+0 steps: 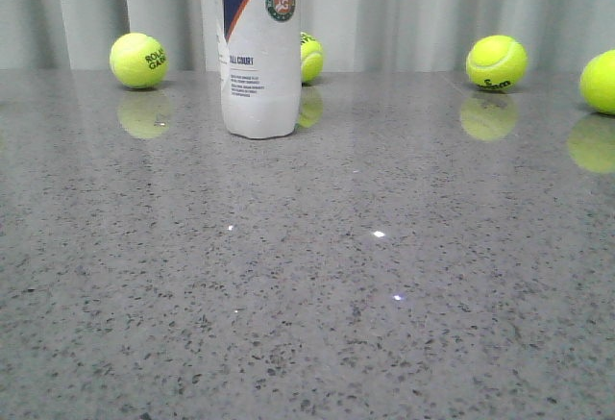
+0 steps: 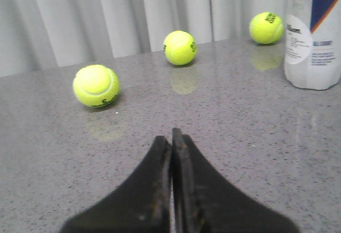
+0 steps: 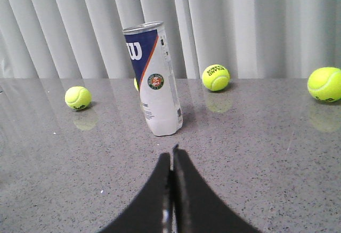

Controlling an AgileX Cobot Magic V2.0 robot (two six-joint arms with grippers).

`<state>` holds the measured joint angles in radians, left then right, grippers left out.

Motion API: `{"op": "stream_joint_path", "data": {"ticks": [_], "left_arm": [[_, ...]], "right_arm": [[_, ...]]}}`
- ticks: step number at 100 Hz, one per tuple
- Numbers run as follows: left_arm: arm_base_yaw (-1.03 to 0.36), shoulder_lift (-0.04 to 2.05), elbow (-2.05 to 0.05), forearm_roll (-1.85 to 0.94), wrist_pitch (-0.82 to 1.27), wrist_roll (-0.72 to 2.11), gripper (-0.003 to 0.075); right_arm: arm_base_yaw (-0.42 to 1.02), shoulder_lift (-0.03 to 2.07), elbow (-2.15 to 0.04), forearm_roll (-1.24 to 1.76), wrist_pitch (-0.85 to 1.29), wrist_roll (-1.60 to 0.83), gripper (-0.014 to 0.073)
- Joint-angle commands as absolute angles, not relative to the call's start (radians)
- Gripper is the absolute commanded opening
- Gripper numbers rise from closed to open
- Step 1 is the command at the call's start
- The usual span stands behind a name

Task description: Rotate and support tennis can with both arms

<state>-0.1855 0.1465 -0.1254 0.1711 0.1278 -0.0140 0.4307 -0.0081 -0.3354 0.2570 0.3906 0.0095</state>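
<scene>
The tennis can point(image 1: 259, 50) stands upright on the grey speckled table point(image 1: 317, 295), far back near the pale curtain point(image 1: 413, 7), at about 11 o'clock from the table's middle in the front view — its top runs out of that picture. Nothing touches it. The right wrist view shows its silver rim, the navy panel with the white "W", the orange stripe and the round emblem.

Four tennis balls lie along the back edge: the left ball point(image 1: 139, 61) at 9 o'clock of the can, the hidden ball point(image 1: 310, 58) just behind the can at its 3 o'clock, the right ball point(image 1: 496, 62) well apart further that way, and the edge ball point(image 1: 600, 82) cut by the frame.

The left gripper point(image 2: 172, 137) hangs over bare table with its black fingers pressed together, holding nothing. The right gripper point(image 3: 171, 158) is likewise closed on nothing — its tips face the can, short of it.
</scene>
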Motion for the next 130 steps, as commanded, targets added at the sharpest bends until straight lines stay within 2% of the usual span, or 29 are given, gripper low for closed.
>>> {"op": "stream_joint_path", "data": {"ticks": [1, 28, 32, 130], "left_arm": [[-0.151, 0.113, -0.099, 0.085, -0.014, 0.057, -0.0019], [-0.025, -0.038, 0.047, 0.03, -0.021, 0.055, -0.0019], [-0.021, -0.041, 0.044, 0.029, 0.031, 0.049, -0.0019], [-0.02, -0.039, 0.044, 0.02, 0.06, 0.022, -0.0018]], "right_arm": [[0.427, 0.006, -0.36, 0.257, 0.305, 0.0, -0.006], [0.427, 0.006, -0.36, 0.257, 0.305, 0.0, -0.006], [0.427, 0.006, -0.36, 0.257, 0.305, 0.0, -0.006], [0.427, 0.006, -0.36, 0.257, 0.305, 0.0, -0.006]]}}
